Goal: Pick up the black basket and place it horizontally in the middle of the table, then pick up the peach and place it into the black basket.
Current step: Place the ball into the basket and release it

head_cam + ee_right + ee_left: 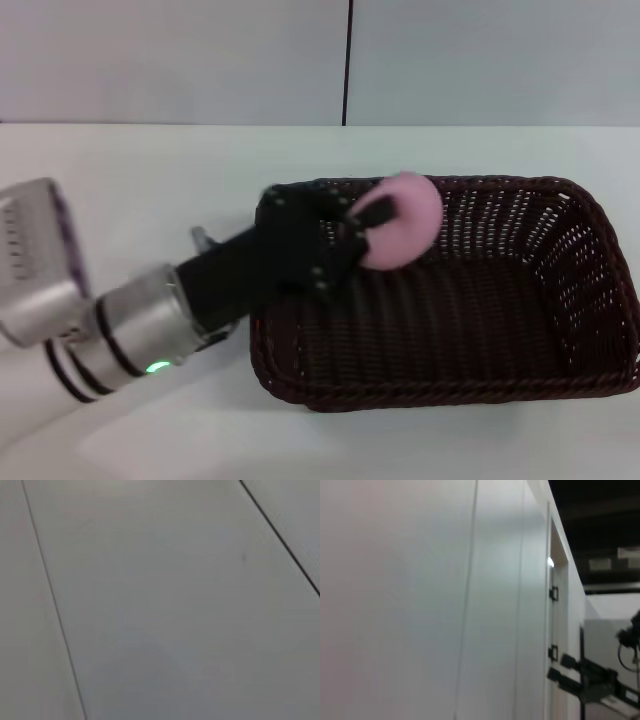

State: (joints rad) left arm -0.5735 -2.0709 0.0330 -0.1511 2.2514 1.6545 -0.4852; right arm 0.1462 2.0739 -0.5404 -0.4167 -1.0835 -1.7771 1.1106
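The black basket [480, 350] lies lengthwise across the white table [150, 170] in the head view, right of the middle. My left gripper [385, 228] reaches in over the basket's left rim and is shut on the peach [410, 222], a pale pink round fruit held above the basket. One dark finger [372, 212] crosses the peach's front. The right gripper is out of view. The right wrist view shows only wall panels.
A grey wall with a dark vertical seam [347, 60] stands behind the table. The left arm's silver forearm [120, 330] with a green light lies over the table's left front. The left wrist view shows a door frame [552, 595] and dark equipment [590, 680].
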